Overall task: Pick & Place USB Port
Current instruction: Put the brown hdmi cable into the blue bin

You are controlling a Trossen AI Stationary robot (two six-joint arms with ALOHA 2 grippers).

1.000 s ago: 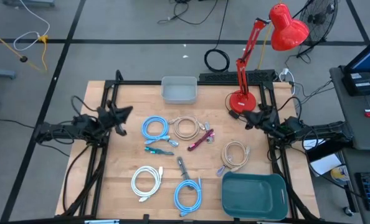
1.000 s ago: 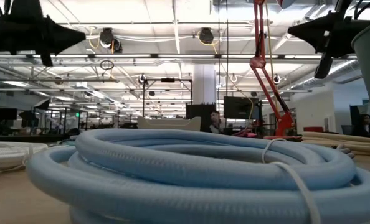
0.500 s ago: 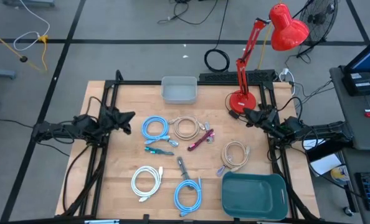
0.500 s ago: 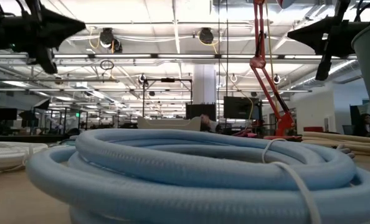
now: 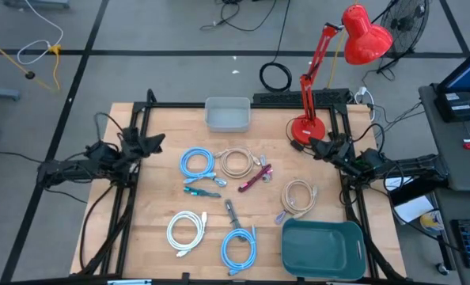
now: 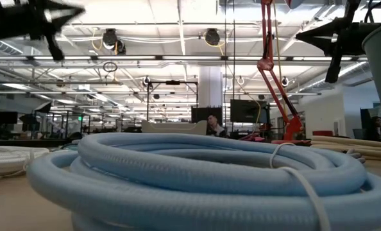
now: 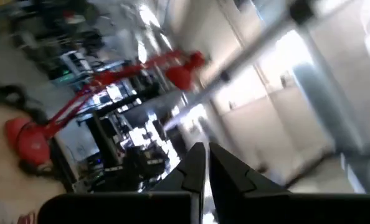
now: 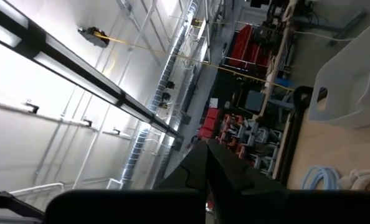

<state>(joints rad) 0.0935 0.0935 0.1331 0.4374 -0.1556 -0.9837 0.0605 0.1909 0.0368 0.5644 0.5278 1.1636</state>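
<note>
Nearest, at 6 o'clock: coiled blue cable (image 5: pixel 238 247) beside green bin (image 5: pixel 324 245). Other USB cables (image 5: pixel 235 163) mid-tabletop (image 5: pixel 156 206), untouched. At 9 o'clock: left end effector (image 5: pixel 154 142) pressed together, empty, pulled back and tilted upward. At 3 o'clock: right end effector (image 5: pixel 314 150) likewise pressed together, idle. No pick begun.

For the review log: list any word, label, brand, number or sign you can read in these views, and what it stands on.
None can be read.
The red lamp, grey bin, green bin and coiled cables show no lettering.
Screens and signs in the room behind are too small or blurred to read.
</note>
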